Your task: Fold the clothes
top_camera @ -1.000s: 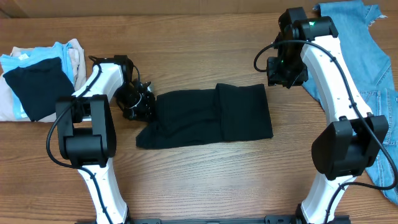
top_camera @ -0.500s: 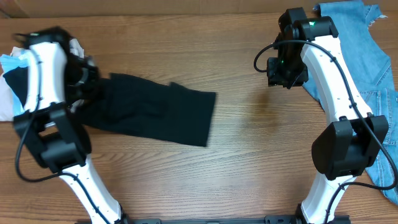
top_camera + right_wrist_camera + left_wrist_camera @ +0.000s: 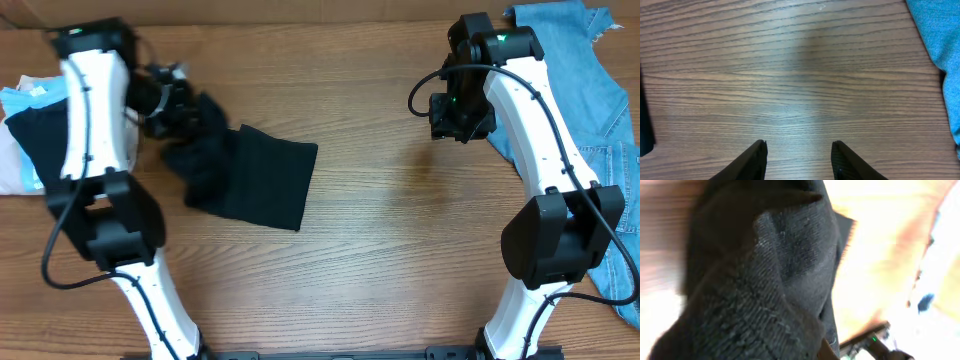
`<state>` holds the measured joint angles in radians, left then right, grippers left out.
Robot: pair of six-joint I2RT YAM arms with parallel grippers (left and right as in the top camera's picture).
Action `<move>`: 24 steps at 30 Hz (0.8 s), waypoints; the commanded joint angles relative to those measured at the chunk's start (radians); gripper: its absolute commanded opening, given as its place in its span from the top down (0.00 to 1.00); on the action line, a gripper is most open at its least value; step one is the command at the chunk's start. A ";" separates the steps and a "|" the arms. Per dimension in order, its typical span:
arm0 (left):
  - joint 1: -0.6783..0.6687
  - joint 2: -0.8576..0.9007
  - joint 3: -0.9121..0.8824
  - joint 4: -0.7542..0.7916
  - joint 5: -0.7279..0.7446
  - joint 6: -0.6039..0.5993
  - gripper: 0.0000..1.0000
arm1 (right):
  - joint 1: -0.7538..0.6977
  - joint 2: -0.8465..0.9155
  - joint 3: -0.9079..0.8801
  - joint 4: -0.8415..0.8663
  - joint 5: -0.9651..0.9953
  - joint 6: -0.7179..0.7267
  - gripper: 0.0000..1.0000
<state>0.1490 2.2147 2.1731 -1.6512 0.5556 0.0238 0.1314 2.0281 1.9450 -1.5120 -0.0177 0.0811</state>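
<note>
1. My left arm [image 3: 95, 110] stretches up the left side of the table [image 3: 400, 240], its wrist turned inward near the far edge.
2. The left gripper [image 3: 178, 105] is clamped on a bunched end of the black T-shirt [image 3: 255, 175]. In the wrist camera, dark fabric [image 3: 765, 280] fills about half the view.
3. The rest of the shirt trails right and toward me, lying rumpled on the wood left of centre, just beside the stack of folded garments [image 3: 20, 97].
4. My right arm [image 3: 530, 110] is raised at the far right beside the jeans [image 3: 590, 60]. The right gripper [image 3: 797, 145] has its fingers apart over bare wood, holding nothing.
5. A second ago the shirt lay folded flat mid-table. It has since been dragged left and crumpled, while the right arm has not moved.
</note>
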 commanded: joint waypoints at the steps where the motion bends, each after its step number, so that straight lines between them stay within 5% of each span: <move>1: -0.087 -0.003 0.023 0.013 0.076 -0.039 0.96 | -0.005 -0.017 0.018 -0.002 0.010 -0.003 0.55; 10: -0.298 -0.002 0.021 0.051 -0.270 -0.159 0.94 | -0.005 -0.017 0.018 -0.002 0.010 -0.003 0.55; 24: -0.401 -0.002 0.021 0.072 -0.296 -0.195 0.91 | -0.005 -0.017 0.018 -0.009 0.010 -0.003 0.55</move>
<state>-0.2428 2.2147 2.1731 -1.5784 0.2798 -0.1520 0.1314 2.0281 1.9450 -1.5196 -0.0177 0.0814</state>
